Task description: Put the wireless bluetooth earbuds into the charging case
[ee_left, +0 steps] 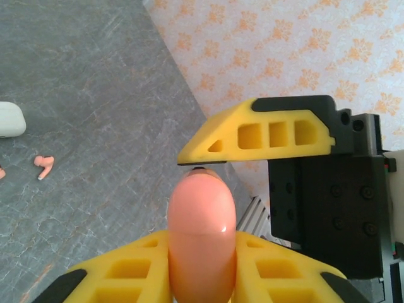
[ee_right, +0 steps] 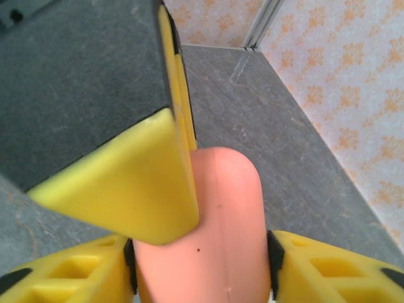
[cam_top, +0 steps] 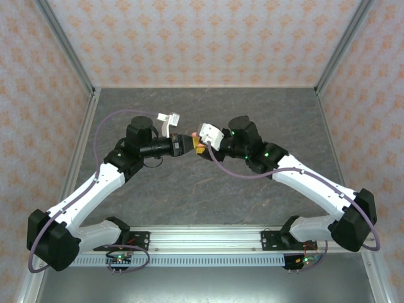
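A salmon-pink charging case (ee_left: 202, 233) hangs in the air above the middle of the table, lid closed, between both grippers. My left gripper (ee_left: 202, 259) is shut on it, its yellow fingers (ee_left: 126, 271) pressing the case's two flat faces. My right gripper (ee_right: 202, 265) has the same case (ee_right: 221, 214) between its black pads (ee_right: 273, 255), which sit close against its edges; I cannot tell whether they still press on it. In the top view the two grippers (cam_top: 189, 144) (cam_top: 202, 149) meet tip to tip. Two pink earbuds lie loose on the table.
A white case (ee_left: 9, 118) lies at the left edge of the left wrist view, near the loose earbuds. The grey stone-patterned table (cam_top: 202, 189) is walled by patterned panels (cam_top: 202, 38) at the back and sides. A metal rail (cam_top: 202, 243) runs along the near edge.
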Robot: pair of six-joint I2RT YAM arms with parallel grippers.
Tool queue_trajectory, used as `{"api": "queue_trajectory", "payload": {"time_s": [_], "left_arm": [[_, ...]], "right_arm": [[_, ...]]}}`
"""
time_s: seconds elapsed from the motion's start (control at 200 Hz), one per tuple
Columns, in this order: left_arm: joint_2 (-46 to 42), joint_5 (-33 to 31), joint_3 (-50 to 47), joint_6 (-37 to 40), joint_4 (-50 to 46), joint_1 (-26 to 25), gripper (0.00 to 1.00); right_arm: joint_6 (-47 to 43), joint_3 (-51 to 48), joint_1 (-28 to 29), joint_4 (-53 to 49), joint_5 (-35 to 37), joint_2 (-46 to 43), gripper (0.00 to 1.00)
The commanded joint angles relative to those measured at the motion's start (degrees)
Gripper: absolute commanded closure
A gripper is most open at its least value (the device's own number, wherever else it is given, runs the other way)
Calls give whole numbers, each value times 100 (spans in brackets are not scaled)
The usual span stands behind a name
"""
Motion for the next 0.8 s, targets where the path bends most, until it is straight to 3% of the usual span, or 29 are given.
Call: {"api": "queue_trajectory", "payload": {"time_s": [0.0,0.19,0.36,0.475,0.796], "left_arm": [[-155,-19,252,363,-90,-88,80],[-459,-626,7,985,363,-146,95],[-806,-1212,-364,1842,1077,-317,97],[-872,-1224,-502,2444,1402,-418,100],[-802,-1079,-424,3345,1388,-683,100]], "right_arm": [[256,113,-119,118,-52,-249,33],[1010,-232,-484,257,-572,-831,0],[2512,-848,-944,1071,-1066,-1374,1],[3353,-1295,-1027,1760,-1256,-1619,1],[3510,-1136,-1027,1890,-1310,-1395,1]]}}
